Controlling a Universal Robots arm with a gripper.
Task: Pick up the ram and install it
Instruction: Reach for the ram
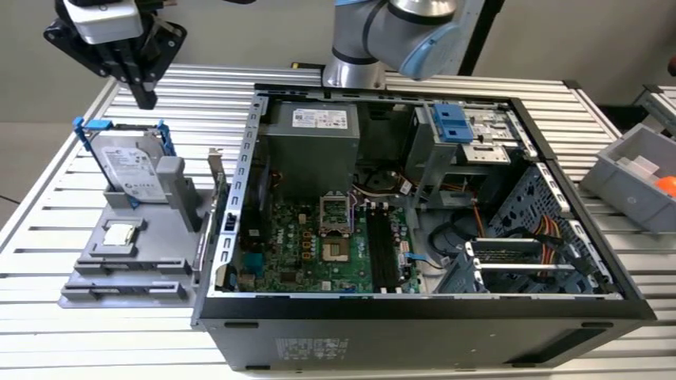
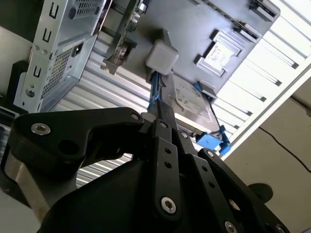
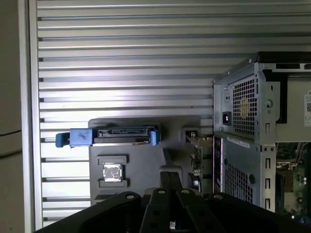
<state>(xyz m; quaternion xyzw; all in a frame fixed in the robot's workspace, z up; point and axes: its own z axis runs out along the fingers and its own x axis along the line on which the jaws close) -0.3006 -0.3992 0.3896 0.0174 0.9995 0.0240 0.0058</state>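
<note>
Closest is the PC case (image 1: 423,332), a big dark box lying open on its side at the near edge of the slatted metal bench (image 1: 53,190). Inside is a green board (image 1: 306,253) w/ long black slots (image 1: 384,249). At the case's far end sits a silver power box (image 1: 312,150) w/ a white sticker (image 1: 317,119); I can't read its print.

Just beside the case, toward the bench's edge at the exterior view's left, sits a grey holder (image 1: 116,281). A small square silver chip (image 1: 119,233) lies flat in it. An expansion card stands up at the holder's edge next to the case, just beside the case wall. It is a long, thin card w/ a metal bracket at its end. In the first wrist view the card (image 3: 198,155) shows as a thin green-gold strip between holder & case.

Farther back on the holder, a hard drive (image 1: 135,170) stands upright in a blue frame (image 1: 95,127). It has a white label (image 1: 138,178); words can't be read.

Above that, nr the bench's far corner, the gripper (image 1: 145,96) hangs w/ tips down. Its jaws are pressed together & grip nothing. In the first wrist view the black fingers (image 3: 166,184) lie side by side. It touches nothing & is well apart from the card.

Farthest is the arm (image 1: 354,71), at the bench's far edge behind the case. A grey bin (image 1: 623,186) w/ an orange thing (image 1: 666,186) sits at the exterior view's right.
</note>
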